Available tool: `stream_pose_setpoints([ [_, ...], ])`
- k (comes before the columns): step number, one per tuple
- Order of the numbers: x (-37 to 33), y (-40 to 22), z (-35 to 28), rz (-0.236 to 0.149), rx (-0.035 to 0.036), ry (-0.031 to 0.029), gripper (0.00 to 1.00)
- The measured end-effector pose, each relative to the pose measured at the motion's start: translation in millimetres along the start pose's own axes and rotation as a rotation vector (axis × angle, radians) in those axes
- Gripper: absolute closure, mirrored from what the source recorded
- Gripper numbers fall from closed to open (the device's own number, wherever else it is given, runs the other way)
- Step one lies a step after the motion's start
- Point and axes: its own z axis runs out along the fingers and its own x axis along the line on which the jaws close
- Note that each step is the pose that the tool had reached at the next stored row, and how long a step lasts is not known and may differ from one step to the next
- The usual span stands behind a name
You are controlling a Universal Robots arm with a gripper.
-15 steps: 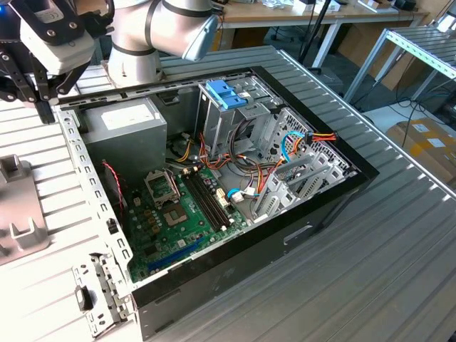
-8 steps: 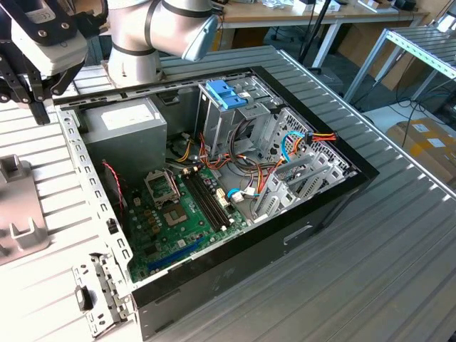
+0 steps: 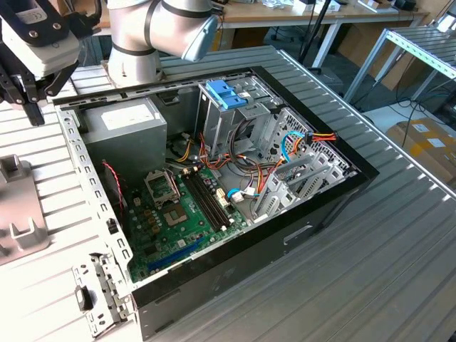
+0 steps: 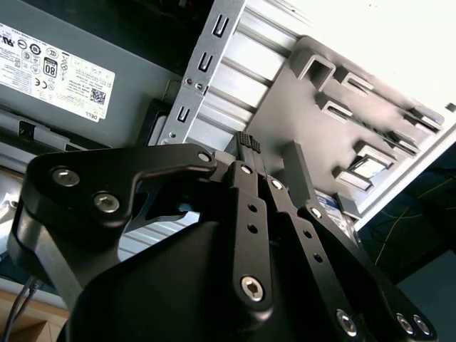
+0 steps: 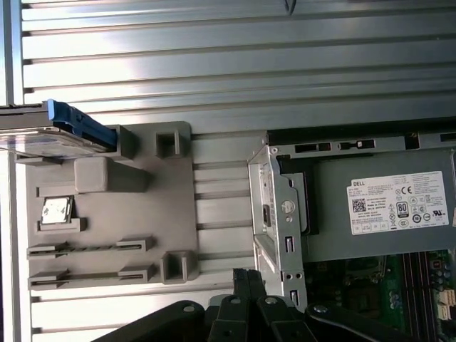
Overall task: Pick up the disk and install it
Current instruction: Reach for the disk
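Disk, a flat dark drive in bright blue plastic rails (image 5: 64, 120), lies on one corner of the grey slotted fixture plate (image 5: 142, 235), outside the open black computer case (image 3: 235, 185). My gripper (image 4: 267, 148) hangs near the case's metal wall, apart from the disk, jaws pressed together on nothing. Risks, as I judge them: descending unopened would knock the drive off its rests; pinching only a plastic rail could let it tilt and slip

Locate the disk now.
In the first wrist view, the disk sits at a corner of the grey fixture plate, apart from the computer case.
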Motion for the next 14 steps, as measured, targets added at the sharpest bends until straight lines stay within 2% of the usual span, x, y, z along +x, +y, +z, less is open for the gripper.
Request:
stream_pose_setpoints([
  [14, 12.2, -0.9, -0.3, 0.000, 0.0000, 0.0000, 0.89],
])
